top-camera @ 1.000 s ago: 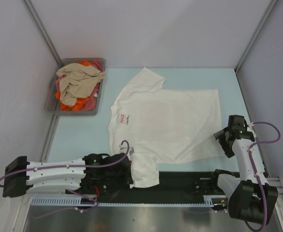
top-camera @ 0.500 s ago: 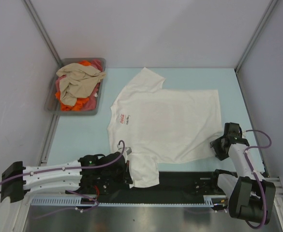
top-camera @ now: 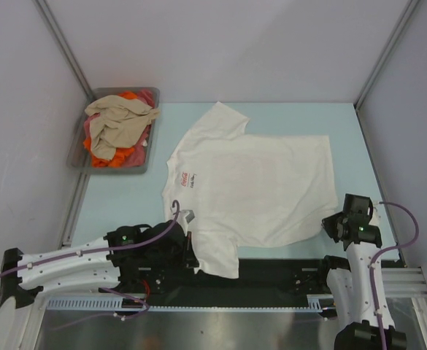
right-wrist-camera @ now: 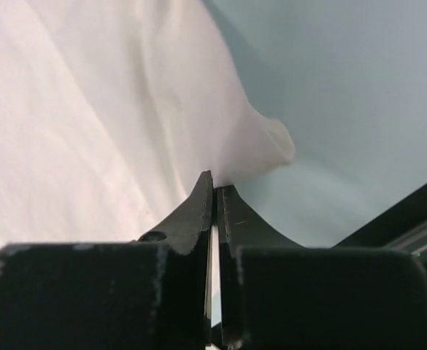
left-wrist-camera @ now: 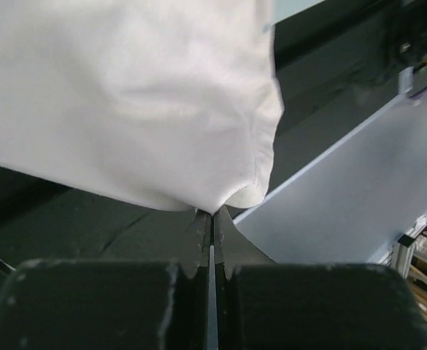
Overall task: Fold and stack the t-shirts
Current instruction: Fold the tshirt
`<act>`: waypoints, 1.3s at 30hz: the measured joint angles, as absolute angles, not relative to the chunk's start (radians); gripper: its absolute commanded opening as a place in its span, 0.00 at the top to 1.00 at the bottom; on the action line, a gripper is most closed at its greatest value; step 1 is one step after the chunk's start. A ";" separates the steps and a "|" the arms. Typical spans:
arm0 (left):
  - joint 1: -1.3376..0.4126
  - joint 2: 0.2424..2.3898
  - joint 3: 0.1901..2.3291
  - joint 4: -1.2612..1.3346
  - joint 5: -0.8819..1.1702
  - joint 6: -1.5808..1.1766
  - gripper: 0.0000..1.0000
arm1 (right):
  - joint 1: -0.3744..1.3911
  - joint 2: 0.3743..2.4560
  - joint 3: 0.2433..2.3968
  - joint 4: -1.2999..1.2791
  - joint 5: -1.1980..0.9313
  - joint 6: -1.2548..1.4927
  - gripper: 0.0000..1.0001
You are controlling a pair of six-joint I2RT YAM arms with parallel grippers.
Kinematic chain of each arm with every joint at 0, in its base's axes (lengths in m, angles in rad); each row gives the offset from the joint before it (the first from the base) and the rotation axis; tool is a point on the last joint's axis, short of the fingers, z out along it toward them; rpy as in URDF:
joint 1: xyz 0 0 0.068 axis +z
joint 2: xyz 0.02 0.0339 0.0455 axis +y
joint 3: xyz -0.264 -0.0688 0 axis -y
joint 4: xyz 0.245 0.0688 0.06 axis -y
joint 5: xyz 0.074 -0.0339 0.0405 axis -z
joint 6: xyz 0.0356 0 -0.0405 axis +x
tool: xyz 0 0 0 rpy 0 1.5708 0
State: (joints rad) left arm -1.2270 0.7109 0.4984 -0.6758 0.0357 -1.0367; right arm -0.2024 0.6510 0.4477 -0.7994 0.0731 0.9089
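The white t-shirt [top-camera: 249, 186] lies spread flat in the middle of the pale blue counter [top-camera: 125, 208], collar toward 9 o'clock and hem toward 3 o'clock. We count one small red logo [top-camera: 183, 176] on its chest, near the collar. One sleeve points to 12 o'clock. The other sleeve [top-camera: 219, 259] hangs toward 6 o'clock, over the black strip [top-camera: 279, 268] at the counter's near edge.

We see two hands, both on this shirt. The left hand [top-camera: 191, 249] sits at about 7 o'clock of the shirt, beside the near sleeve. In its wrist view its two fingers [left-wrist-camera: 202, 237] are pressed together, pinching the rounded edge of the sleeve at their tips. The right hand [top-camera: 331, 224] is at about 4 o'clock of the shirt, at the near hem corner. Its wrist view shows its fingers [right-wrist-camera: 198, 204] closed on that corner, with a small bulge of cloth just past the tips.

One grey tray [top-camera: 77, 162] stands at 10 o'clock on the counter, well apart from the white shirt. It holds a loose heap of t-shirts: a beige shirt [top-camera: 114, 120] on top, with orange and pink-red cloth under it. We cannot tell how many shirts the heap holds.
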 measured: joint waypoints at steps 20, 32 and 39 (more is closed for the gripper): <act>-0.941 0.920 0.961 -0.938 -0.094 -0.746 1.00 | -0.178 0.612 0.641 -1.032 0.031 0.923 1.00; -0.574 1.210 1.155 -0.880 0.003 -0.483 1.00 | -0.176 0.921 0.690 -0.859 0.037 0.915 1.00; -0.456 1.382 1.300 -0.838 0.032 -0.408 1.00 | -0.176 1.098 0.808 -0.755 0.049 0.888 1.00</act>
